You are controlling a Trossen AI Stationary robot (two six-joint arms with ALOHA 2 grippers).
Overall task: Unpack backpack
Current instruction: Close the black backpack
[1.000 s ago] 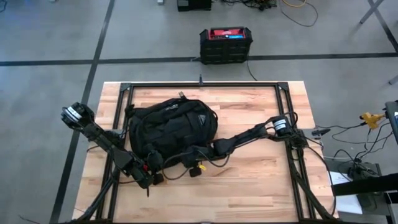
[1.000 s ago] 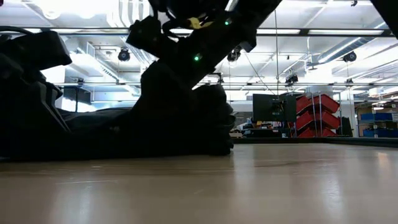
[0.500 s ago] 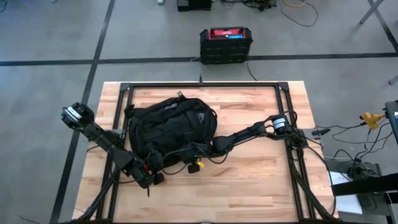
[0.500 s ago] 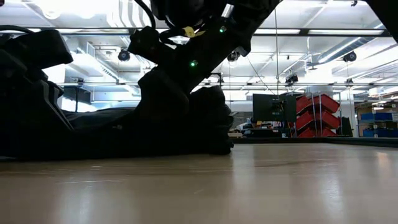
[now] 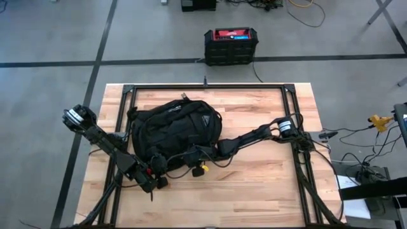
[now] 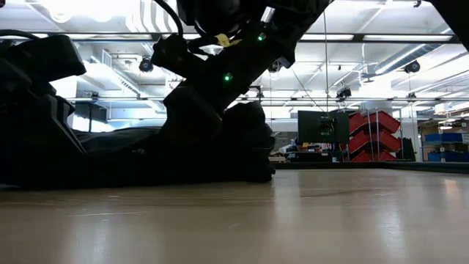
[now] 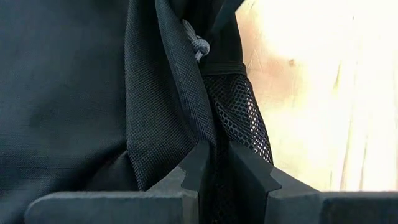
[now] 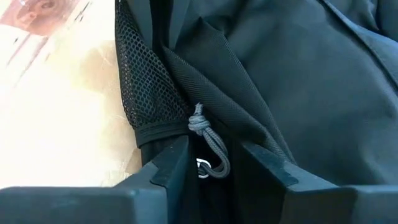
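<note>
The backpack (image 5: 175,129) lies flat on the wooden bench (image 5: 254,191), toward its left half and nearer the far edge than the near one, and it looks unopened as far as the high view tells. The left gripper (image 7: 214,163) sits at the pack's near left corner, its two fingers pinched together on a fold of black fabric just beside a mesh side pocket (image 7: 239,118). The right gripper (image 8: 214,163) has its arm reaching across from the bench's right side to the pack's near edge; its fingers stand apart, straddling a grey knotted zip-pull cord (image 8: 208,140) with a small metal ring beneath it, not yet closed on it. The bag is soft and limp, so it will sag and fold rather than hold a shape, and the woven fabric should give decent purchase though loose folds can slip out of a pinch. It looks full enough to have some weight, probably more than one finger-pinch can lift cleanly. The sensible hold is the one forming: the left keeps the fabric taut beside the zip while the right takes the cord just under its knot, where it is thickest, and draws along the zip line.
</note>
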